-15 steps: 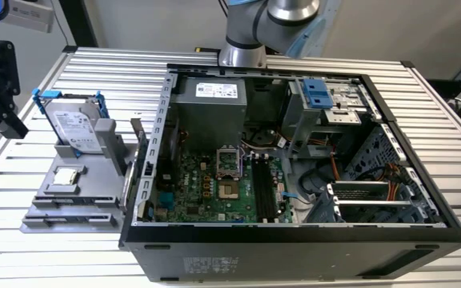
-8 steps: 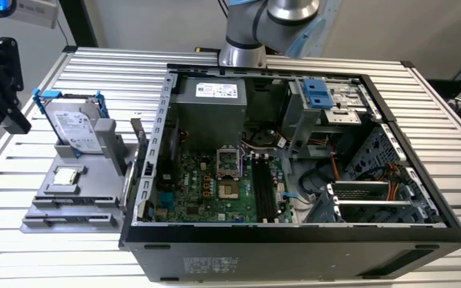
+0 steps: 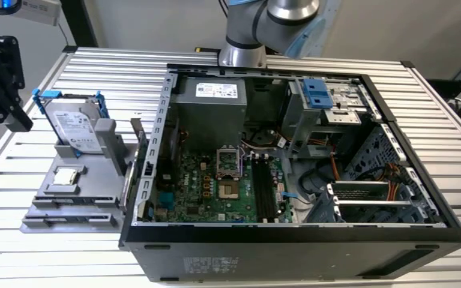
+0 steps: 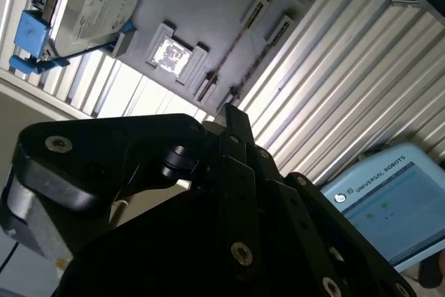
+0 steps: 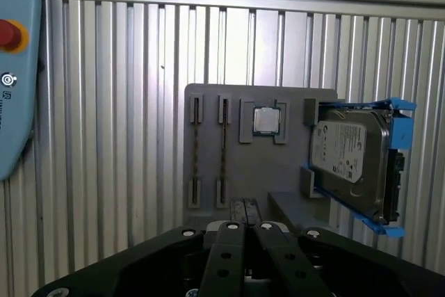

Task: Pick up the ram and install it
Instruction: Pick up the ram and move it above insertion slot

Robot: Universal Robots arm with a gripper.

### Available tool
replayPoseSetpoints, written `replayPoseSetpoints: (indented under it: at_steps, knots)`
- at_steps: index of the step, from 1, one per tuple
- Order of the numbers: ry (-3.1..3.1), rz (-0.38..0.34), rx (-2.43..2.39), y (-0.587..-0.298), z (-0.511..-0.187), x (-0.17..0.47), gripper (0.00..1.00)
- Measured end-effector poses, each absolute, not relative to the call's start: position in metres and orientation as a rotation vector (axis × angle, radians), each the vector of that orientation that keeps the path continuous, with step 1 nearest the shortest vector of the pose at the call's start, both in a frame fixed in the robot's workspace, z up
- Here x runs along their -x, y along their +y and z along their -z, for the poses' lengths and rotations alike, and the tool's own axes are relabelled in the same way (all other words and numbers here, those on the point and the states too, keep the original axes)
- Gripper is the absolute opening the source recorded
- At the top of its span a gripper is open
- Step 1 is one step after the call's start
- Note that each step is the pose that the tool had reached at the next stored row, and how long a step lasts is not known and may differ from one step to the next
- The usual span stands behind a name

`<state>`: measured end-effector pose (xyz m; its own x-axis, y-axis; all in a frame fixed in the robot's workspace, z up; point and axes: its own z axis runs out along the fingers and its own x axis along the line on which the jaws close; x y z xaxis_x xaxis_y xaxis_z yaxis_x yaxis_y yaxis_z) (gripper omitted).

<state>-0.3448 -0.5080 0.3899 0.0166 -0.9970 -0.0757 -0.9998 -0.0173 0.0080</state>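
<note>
Near the ram, the closed end effector hovers.

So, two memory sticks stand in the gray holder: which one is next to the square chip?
The memory stick in the slot right beside the square chip. The other stick stands one slot farther off, by the gray holder's edge.

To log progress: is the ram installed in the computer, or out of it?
Out: the ram stands on edge in the gray holder, beside the open computer case.
</note>
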Motion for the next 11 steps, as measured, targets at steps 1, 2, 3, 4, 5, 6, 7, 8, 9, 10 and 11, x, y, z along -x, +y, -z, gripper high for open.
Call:
replayPoseSetpoints:
  at_steps: [1,2,3,4,5,6,7,8,9,10,11]
  knots:
    - [2.168,-0.092,2.205,-0.5080,-0.3899,0.3448,0.00]
    - [2.168,-0.092,2.205,-0.5080,-0.3899,0.3448,0.00]
    - [2.168,-0.092,2.205,-0.5080,-0.3898,0.3448,0.00]
    - [2.168,-0.092,2.205,-0.5080,-0.3899,0.3448,0.00]
    - [2.168,-0.092,2.205,-0.5080,-0.3898,0.3447,1.00]
    - [2.168,-0.092,2.205,-0.5080,-0.3898,0.3447,1.00]
    - [2.168,-0.092,2.205,-0.5080,-0.3898,0.3448,1.00]
    - [2.168,-0.092,2.205,-0.5080,-0.3899,0.3448,1.00]
    - [2.168,-0.092,2.206,-0.5080,-0.3899,0.3447,1.00]
    - [2.168,-0.092,2.206,-0.5080,-0.3899,0.3448,1.00]
    - [2.168,-0.092,2.205,-0.5080,-0.3899,0.3448,1.00]
